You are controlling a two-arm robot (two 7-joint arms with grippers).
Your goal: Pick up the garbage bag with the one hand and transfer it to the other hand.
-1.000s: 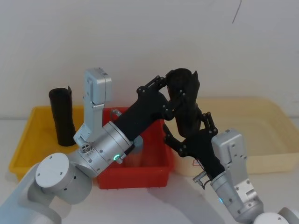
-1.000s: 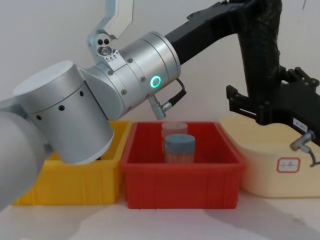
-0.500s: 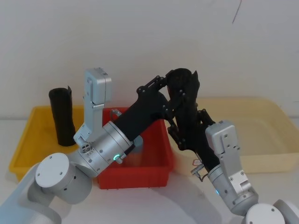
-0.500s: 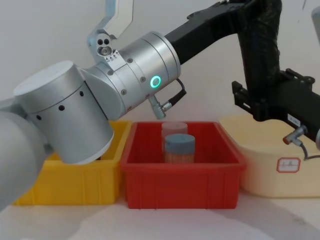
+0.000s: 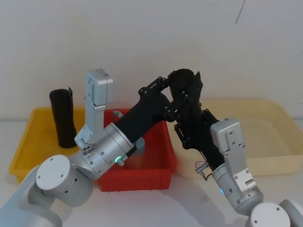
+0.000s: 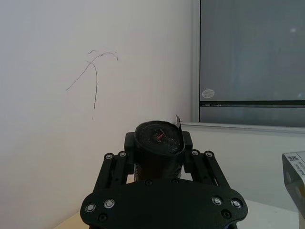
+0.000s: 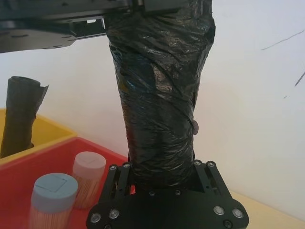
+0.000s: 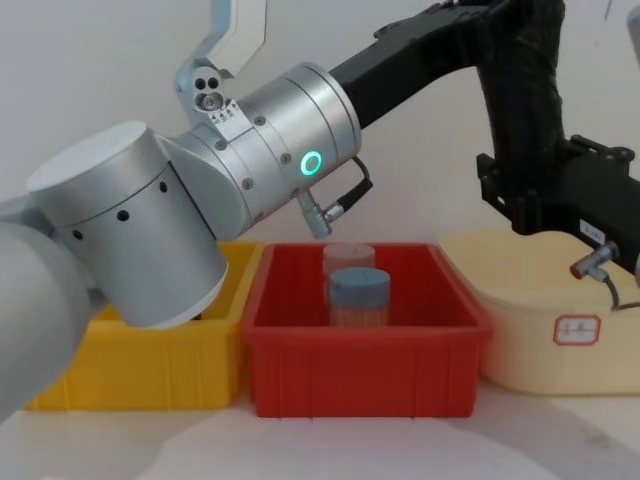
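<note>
Left gripper: still round the upper part of the garbage bag, reaching in high over the red bin from the bin's left side.
Right gripper: comes up from the red bin's right side, fingers drawn in round the lower part of the bag, grasping it as far as the right wrist view shows.
Garbage bag place: in the air, well above the red bin's right rim, clear of every bin wall.
Bag axis: near upright, ragged top end up; the left grip sits high on it and the right grip low, one above the other along the same axis.
Key relation: both grippers touch the bag, and the right one is on the end nearer the red bin; bare black plastic shows between the two grips.
Step judged: handover at the double-hold point; the left has yet to let go.
Next move needs: left fingers spread sideways and the arm backs off toward the red bin's left without dragging the bag's top.
Risk: thin plastic may snag on the left fingers, or the roll may slip down in the low grip.
Other things: blue-lid jar inside the red bin; second black roll in the yellow bin left of the red bin; cream bin right of it.
</note>
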